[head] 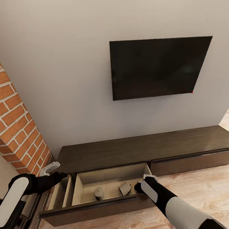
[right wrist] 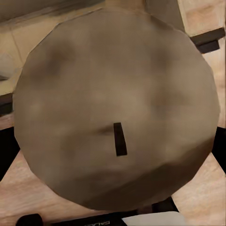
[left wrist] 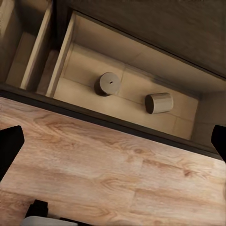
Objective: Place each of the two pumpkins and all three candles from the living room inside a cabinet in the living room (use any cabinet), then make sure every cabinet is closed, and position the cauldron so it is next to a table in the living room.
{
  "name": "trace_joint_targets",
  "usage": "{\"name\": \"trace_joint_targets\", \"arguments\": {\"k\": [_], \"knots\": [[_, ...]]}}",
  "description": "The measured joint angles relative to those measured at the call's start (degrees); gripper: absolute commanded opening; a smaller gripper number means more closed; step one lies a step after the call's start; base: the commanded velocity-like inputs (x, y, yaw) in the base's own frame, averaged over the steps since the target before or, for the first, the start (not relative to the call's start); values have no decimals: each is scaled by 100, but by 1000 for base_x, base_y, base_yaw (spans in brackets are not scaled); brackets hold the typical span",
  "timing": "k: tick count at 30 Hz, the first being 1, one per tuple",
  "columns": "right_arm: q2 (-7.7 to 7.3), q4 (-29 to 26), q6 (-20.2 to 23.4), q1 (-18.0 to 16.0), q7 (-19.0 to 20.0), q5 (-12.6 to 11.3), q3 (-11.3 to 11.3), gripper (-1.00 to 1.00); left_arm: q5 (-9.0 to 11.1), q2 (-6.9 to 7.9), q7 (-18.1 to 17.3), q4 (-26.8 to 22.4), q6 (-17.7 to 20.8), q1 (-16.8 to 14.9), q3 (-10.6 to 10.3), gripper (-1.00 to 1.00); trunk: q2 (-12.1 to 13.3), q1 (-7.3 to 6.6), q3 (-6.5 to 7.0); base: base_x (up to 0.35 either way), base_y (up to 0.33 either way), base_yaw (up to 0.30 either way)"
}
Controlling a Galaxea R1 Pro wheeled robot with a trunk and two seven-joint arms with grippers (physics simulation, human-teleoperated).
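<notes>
cabinet [head: 143,148] low along wall under TV [head: 159,67], L drawer [head: 98,183] pulled out | 2 candles inside: upright candle [left wrist: 107,84], tipped candle [left wrist: 159,102], apart | right gripper [head: 142,187] over drawer's R front corner, pinching third candle [right wrist: 115,108], wick end up | left gripper [head: 51,168] by brick fireplace [head: 13,127], jaws spread
</notes>
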Motion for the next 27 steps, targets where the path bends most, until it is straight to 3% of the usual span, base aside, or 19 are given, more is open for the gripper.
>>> {"name": "trace_joint_targets", "arguments": {"k": [9,11,15,17,27], "knots": [[24,-12,78,-142,25,25,9,-100,121,4,-9,-6,10,3,20,100,0,-3,-1,179,-50,0],[27,-15,82,-144,18,26,16,-100,325,19,-11,-6,12,3,28,100,0,-2,-1,107,-16,0],[24,-15,154,-144,11,24,28,-100,940,75,-6,-1,14,4,40,100,0,0,-1,31,10,0],[21,-26,325,-144,20,14,24,-100,1067,88,-2,7,15,3,44,100,0,0,-1,7,108,0],[16,-77,476,-145,41,22,31,-100,1156,92,5,9,15,4,39,100,0,0,-1,1,24,0]]}}
